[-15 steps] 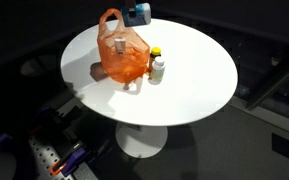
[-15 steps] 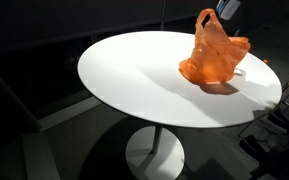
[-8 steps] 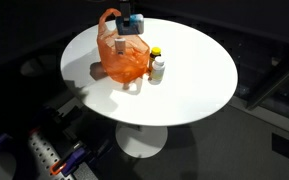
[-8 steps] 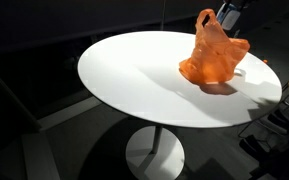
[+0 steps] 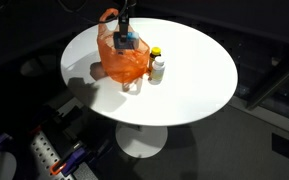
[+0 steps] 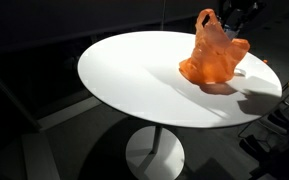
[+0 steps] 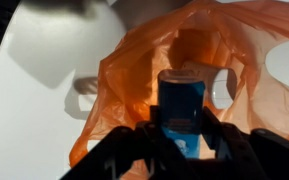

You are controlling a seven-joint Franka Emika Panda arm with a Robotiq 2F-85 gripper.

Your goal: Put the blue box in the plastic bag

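Clasping one blue box (image 7: 181, 98), one claw (image 7: 182, 138), seemingly inside one bag (image 7: 129, 75).

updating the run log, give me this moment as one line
gripper: shut on small blue box | box: at mouth of orange plastic bag, not released | bag: on round white table | nearby: dark yellow-capped bottle

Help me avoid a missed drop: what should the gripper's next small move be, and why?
Probably lower straight down a little before letting go. The gripper is shut on the blue box, which sits at the mouth of the orange plastic bag; the wrist view shows plastic around it, but in an exterior view the box looks only partly inside.
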